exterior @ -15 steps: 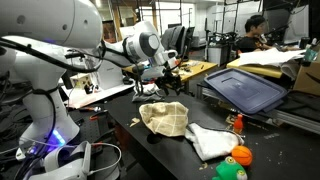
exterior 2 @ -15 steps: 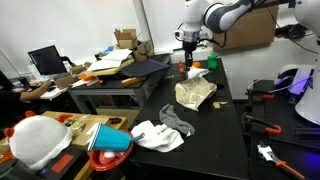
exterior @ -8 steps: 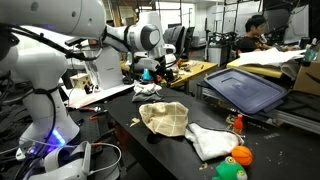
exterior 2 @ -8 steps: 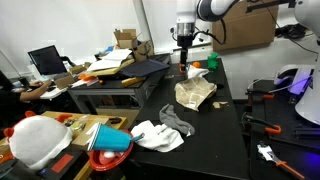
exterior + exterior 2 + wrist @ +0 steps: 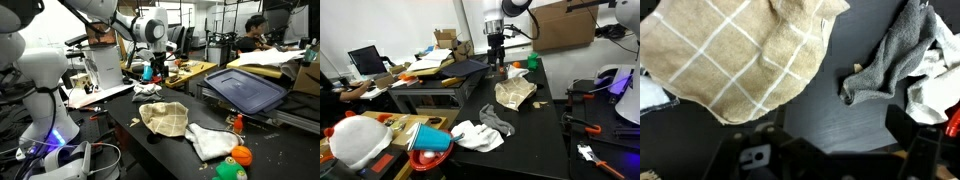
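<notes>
Closest to me on the black table (image 5: 125,132): a green frog toy (image 5: 230,171) and an orange ball (image 5: 241,155), then a crumpled grey-white towel (image 5: 210,140). Just past that is the tan checked cloth (image 5: 165,117), slumped in a loose heap mid-table. It's beige w/ a white grid and curled-up edges, touching the towel.

The gripper (image 5: 497,67) hangs well above the table's far end, fingers spread wide, nothing between them, nowhere near touching the cloth. IMO it's the in-between bit: hand free, cloth on its own. Any grab from here would need the arm to swing toward me and drop onto a raised fold, bc that fabric looks floppy.

Further off there's a blue tray (image 5: 245,88) and a guy at a desk (image 5: 254,30).
</notes>
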Tool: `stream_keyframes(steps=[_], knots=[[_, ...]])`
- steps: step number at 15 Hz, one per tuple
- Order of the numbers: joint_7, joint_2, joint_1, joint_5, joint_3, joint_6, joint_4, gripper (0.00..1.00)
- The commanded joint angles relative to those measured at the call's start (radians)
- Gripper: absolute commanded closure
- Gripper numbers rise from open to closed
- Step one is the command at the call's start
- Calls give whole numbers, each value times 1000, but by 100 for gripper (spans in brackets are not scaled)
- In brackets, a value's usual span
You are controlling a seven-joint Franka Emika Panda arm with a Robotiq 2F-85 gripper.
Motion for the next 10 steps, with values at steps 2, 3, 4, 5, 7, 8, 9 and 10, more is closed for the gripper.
stream_keyframes(steps=[2,3,4,5,7,8,9,10], knots=[[6,232,74,212,-78,-37,7,0],[-14,262,80,253,-90,-47,-7,0],[-35,292,90,289,-103,-55,-19,0],[-54,317,105,319,-120,-60,-33,0],[-84,368,138,351,-159,-57,-64,0],[-101,386,153,356,-179,-50,-80,0],[-101,404,176,354,-210,-45,-94,25],[-93,422,195,342,-235,-40,-108,26]])
